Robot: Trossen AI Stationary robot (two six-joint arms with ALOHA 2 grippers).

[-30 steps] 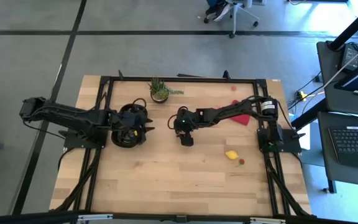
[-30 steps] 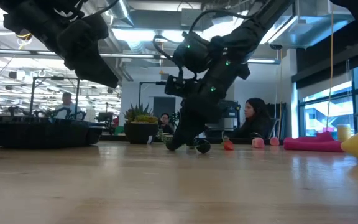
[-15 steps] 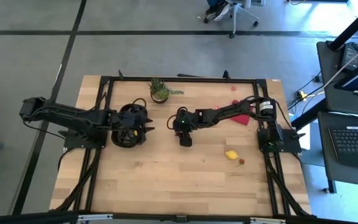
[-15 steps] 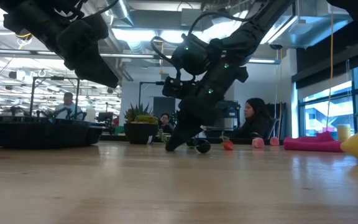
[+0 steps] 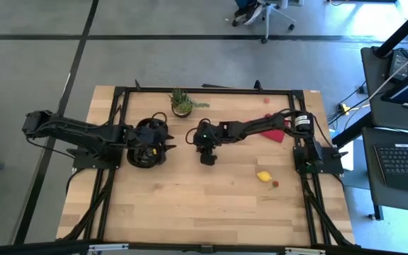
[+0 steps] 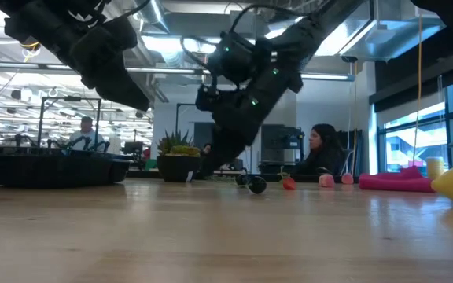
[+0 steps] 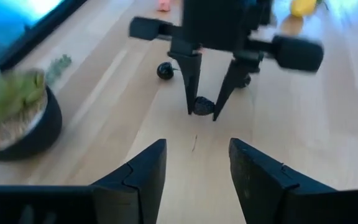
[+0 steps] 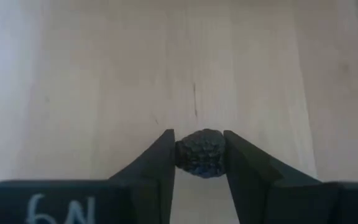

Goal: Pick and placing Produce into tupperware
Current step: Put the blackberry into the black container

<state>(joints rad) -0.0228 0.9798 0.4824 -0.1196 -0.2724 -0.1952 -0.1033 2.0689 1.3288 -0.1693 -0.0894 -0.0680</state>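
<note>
While poised near mid-worktop (image 5: 211, 205), clamps a dark bumpy berry (image 8: 201, 153) between the jaws of the right gripper (image 8: 199, 142), pinched from both sides at the fingertips. Reaches in from the right rail, well short of the tupperware (image 5: 136, 162). Cannot tell whether the berry touches the wood or hangs just clear of it.

Hovers at the right rim of the black tupperware on the worktop's left side: left gripper (image 7: 194, 149), jaws apart and holding nothing, facing the right gripper across bare wood.

Elsewhere on the worktop:
- second dark berry (image 7: 165, 70) lying loose just beyond the right gripper
- yellow lemon piece (image 5: 263, 176) and red strawberry (image 5: 275, 184) side by side near the right rail
- potted plant (image 5: 182, 103) at the far edge
- flat red square (image 5: 278, 134) under the right arm
</note>
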